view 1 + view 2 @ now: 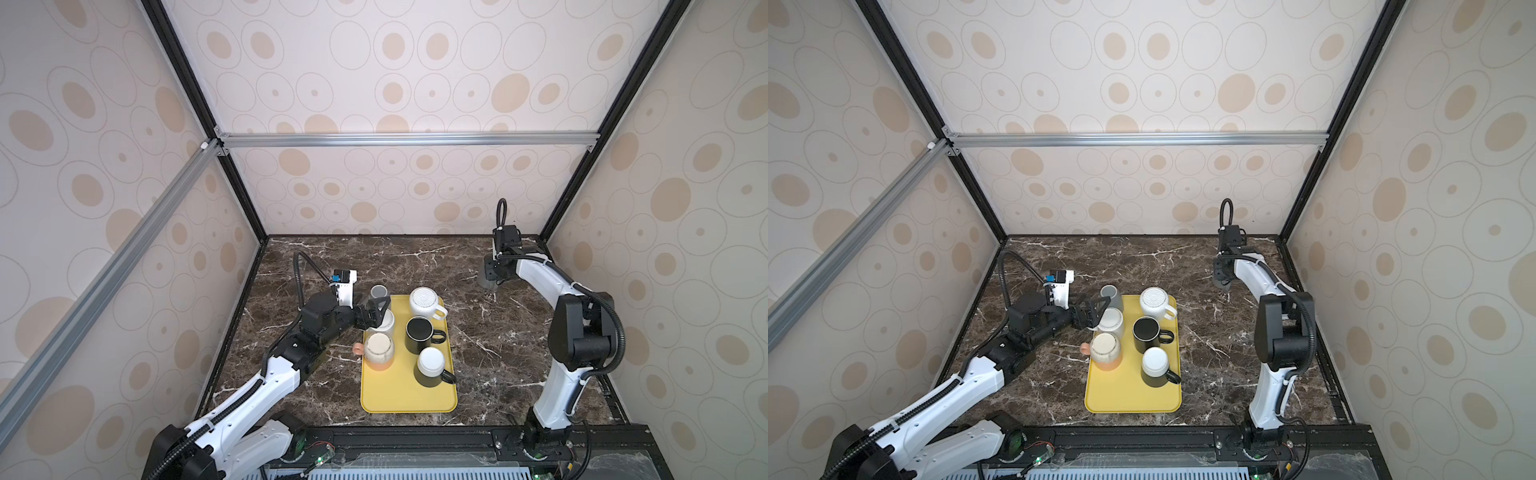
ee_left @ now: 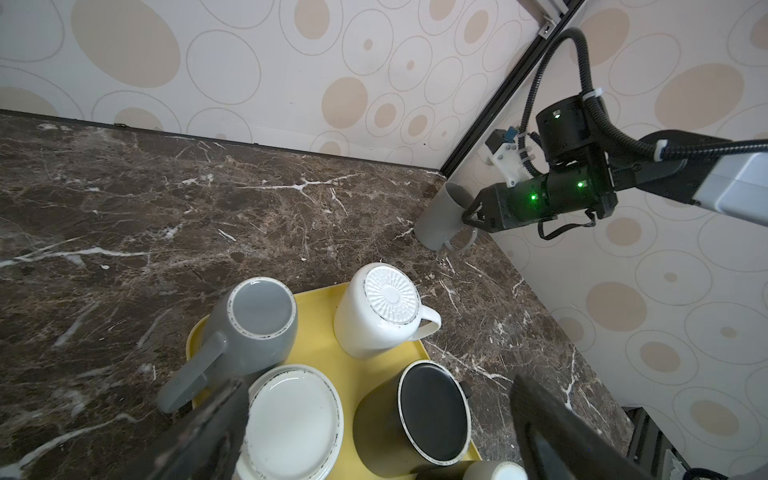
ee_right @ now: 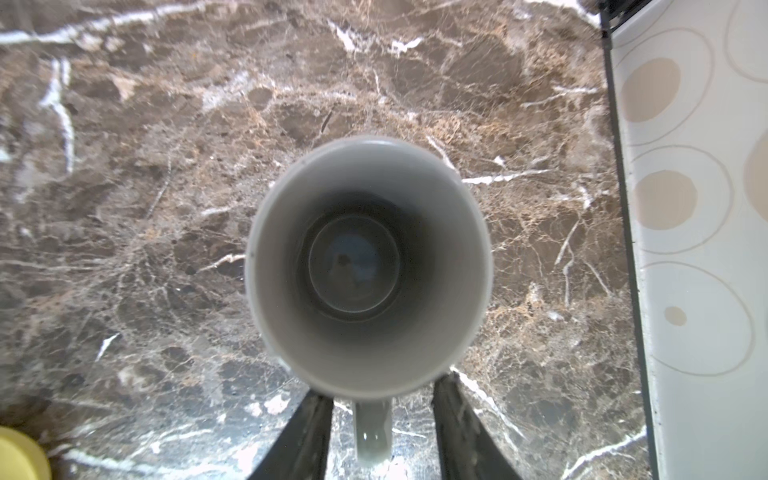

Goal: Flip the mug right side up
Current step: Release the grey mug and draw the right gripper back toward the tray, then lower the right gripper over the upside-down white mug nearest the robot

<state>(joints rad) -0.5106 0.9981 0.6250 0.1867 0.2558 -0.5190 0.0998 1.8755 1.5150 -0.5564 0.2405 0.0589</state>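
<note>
the gray mug stands mouth up on the tabletop near the far right corner. the right hand straddles its handle, partly open, seemingly not touching. the left hand gapes wide over a white cup on the tray.

This is a robotics lab test cell, not a lived-in room. The workspace is a boxed enclosure: silver aluminium bars and black corner posts frame flat wall panels printed with beige ovals, which read as a backdrop. Two white-and-black arms, the left arm and the right arm, stand on a black rail along the front edge of a marble-patterned tabletop, with exposed cable conduits and green status lights on the hardware. A yellow tray of mugs sits mid-table — household things laid out as test props.
</note>
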